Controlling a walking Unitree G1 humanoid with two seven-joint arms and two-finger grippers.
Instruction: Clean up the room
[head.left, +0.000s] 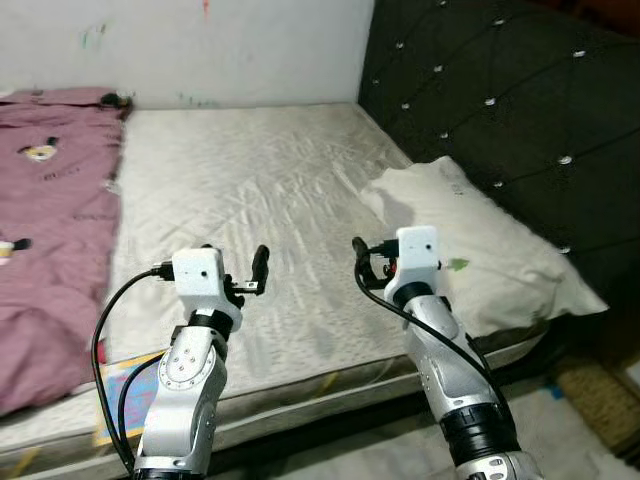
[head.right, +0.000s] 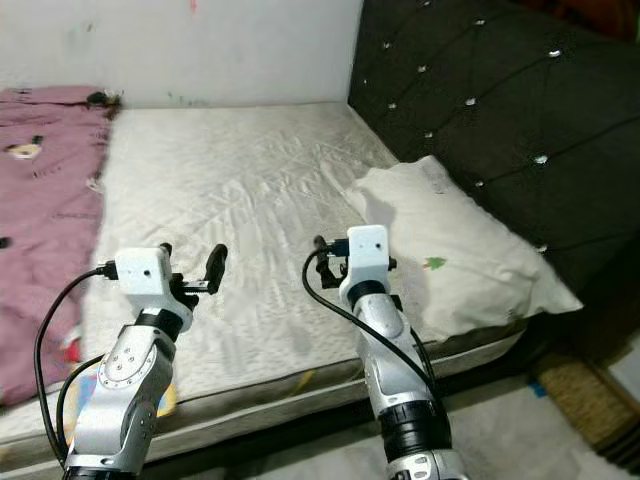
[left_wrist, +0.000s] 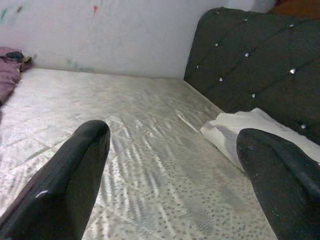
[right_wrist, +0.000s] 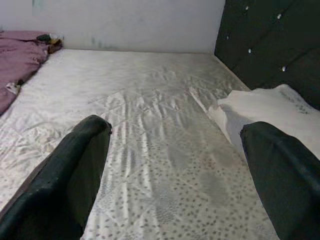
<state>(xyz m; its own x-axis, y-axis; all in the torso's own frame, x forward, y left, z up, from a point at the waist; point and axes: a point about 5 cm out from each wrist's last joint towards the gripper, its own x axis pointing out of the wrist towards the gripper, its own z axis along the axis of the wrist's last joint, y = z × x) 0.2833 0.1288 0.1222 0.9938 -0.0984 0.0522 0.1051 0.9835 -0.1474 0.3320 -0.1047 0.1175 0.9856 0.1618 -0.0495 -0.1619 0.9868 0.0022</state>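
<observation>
A bare cream mattress (head.left: 250, 180) lies before me. A crumpled pink blanket (head.left: 50, 230) with small cartoon prints covers its left side. A white pillow (head.left: 470, 250) rests at the right, against the dark tufted headboard (head.left: 500, 100). My left gripper (head.left: 235, 270) is raised over the near edge of the mattress, open and empty (left_wrist: 172, 135). My right gripper (head.left: 375, 258) hovers beside it, just left of the pillow, also open with nothing between its fingers (right_wrist: 175, 127).
A white wall (head.left: 200, 50) with a few paint marks runs behind the bed. A small dark item (head.left: 115, 98) lies at the blanket's far corner. A colourful flat sheet (head.left: 125, 385) sticks out at the near left edge. A woven mat (head.left: 600, 395) is on the floor at right.
</observation>
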